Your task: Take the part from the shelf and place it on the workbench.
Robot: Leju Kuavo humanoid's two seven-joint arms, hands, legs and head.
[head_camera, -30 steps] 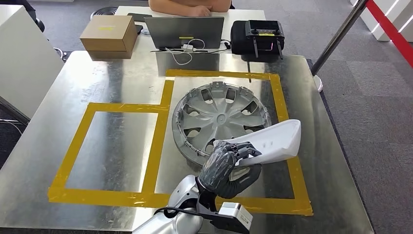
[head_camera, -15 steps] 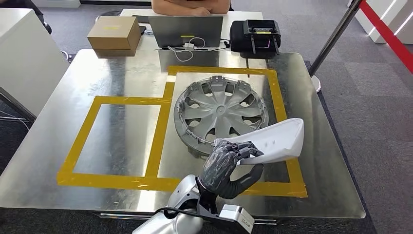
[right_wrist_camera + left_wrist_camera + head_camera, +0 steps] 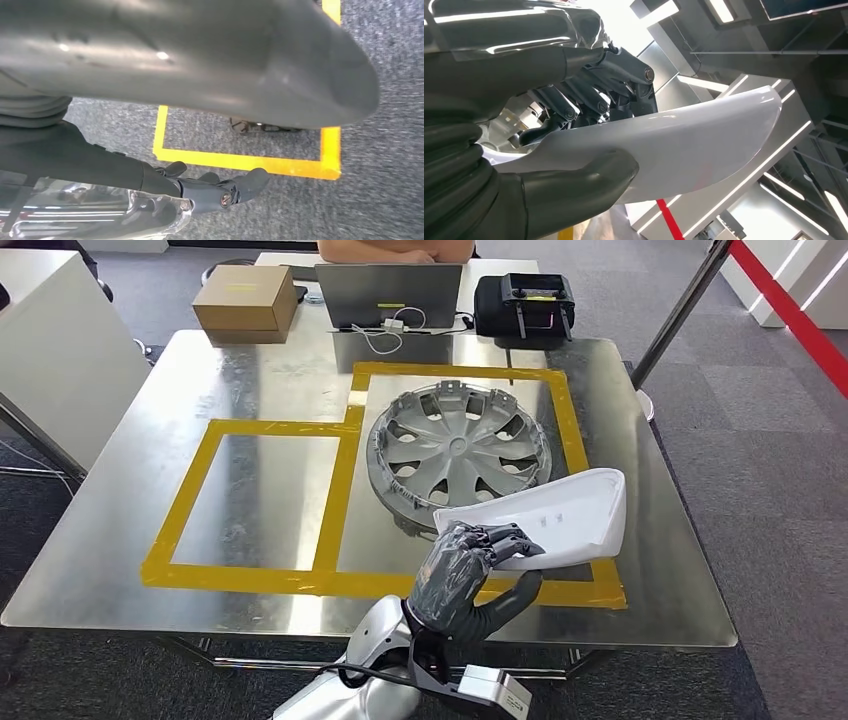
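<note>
One white part point(image 3: 560, 515), one hubcap point(image 3: 459, 451), one laptop point(image 3: 388, 293), one cardboard box point(image 3: 245, 296).

left hand point(image 3: 470, 575) gripping white part point(image 3: 545, 523), over workbench point(image 3: 250, 495)

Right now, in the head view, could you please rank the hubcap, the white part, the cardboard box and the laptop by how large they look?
1. Hubcap, clearly largest.
2. White part, though it is held up nearer the camera by the left robot hand, which may flatter it.
3. Laptop.
4. Cardboard box, smallest; both sit farthest away.
</note>
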